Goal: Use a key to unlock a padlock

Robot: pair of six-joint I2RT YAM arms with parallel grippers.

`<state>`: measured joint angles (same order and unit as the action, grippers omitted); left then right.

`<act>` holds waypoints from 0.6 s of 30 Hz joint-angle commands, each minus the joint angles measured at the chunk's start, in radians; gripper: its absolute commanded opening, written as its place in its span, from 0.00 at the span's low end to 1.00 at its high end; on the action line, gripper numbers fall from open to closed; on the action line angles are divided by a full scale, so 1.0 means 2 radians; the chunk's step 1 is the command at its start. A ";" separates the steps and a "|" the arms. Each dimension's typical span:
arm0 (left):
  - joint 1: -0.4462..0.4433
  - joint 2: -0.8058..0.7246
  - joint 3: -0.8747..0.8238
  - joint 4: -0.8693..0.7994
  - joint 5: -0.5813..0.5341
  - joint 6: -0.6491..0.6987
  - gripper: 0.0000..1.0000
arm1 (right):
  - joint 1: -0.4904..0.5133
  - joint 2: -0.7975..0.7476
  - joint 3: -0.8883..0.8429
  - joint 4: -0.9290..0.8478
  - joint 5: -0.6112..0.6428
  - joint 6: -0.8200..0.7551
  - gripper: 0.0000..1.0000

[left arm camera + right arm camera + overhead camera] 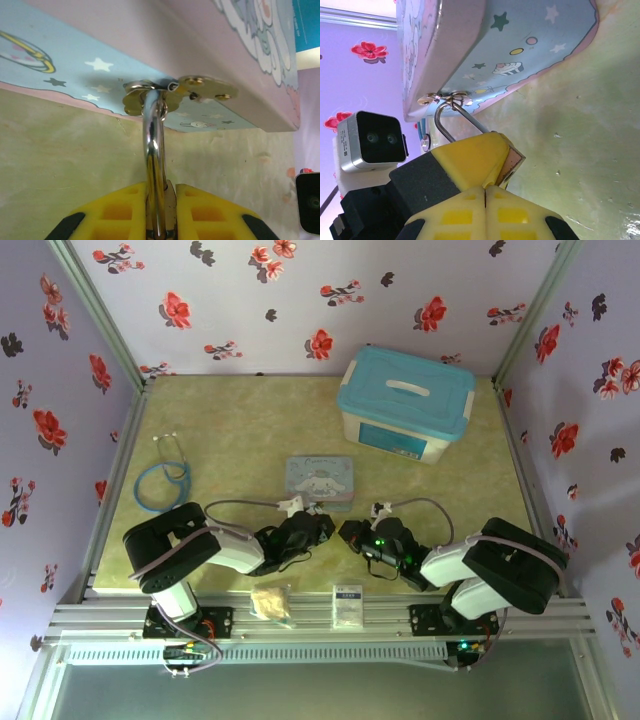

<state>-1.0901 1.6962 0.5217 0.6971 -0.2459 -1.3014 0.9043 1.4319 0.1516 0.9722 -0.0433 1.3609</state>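
The right pincer [485,192], its fingers [455,215] pressed together, sits just beside the left pincer [160,192], which is clenched on the padlock [155,170], whose silvery shackle [150,120] hangs through the hasp [200,87] on the pale blue tin [75,55] resting on the surface [65,165] beyond.

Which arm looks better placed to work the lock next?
Probably the right: the left gripper is busy clamping the padlock, while the right gripper, fingers shut, sits just beside it.

Mottled yellow-green table [250,425]; a blue-lidded box [405,405] lies upper right; cartoon tin [320,478] at centre; blue stethoscope [163,483] at left.
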 commanded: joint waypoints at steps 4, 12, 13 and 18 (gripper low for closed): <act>0.001 -0.024 -0.003 -0.016 -0.005 0.004 0.00 | 0.013 -0.077 -0.008 -0.067 0.044 -0.039 0.00; 0.001 0.014 -0.021 0.044 0.002 -0.024 0.21 | 0.011 -0.273 0.012 -0.277 0.071 -0.134 0.00; 0.000 0.013 -0.022 0.047 0.002 -0.024 0.24 | 0.009 -0.287 0.012 -0.286 0.068 -0.141 0.00; -0.010 -0.038 -0.027 0.023 -0.023 -0.015 0.31 | -0.012 -0.327 0.014 -0.303 0.042 -0.165 0.00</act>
<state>-1.0927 1.6955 0.4801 0.7349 -0.2470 -1.3354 0.8967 0.8051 0.1555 0.4438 0.0509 1.1023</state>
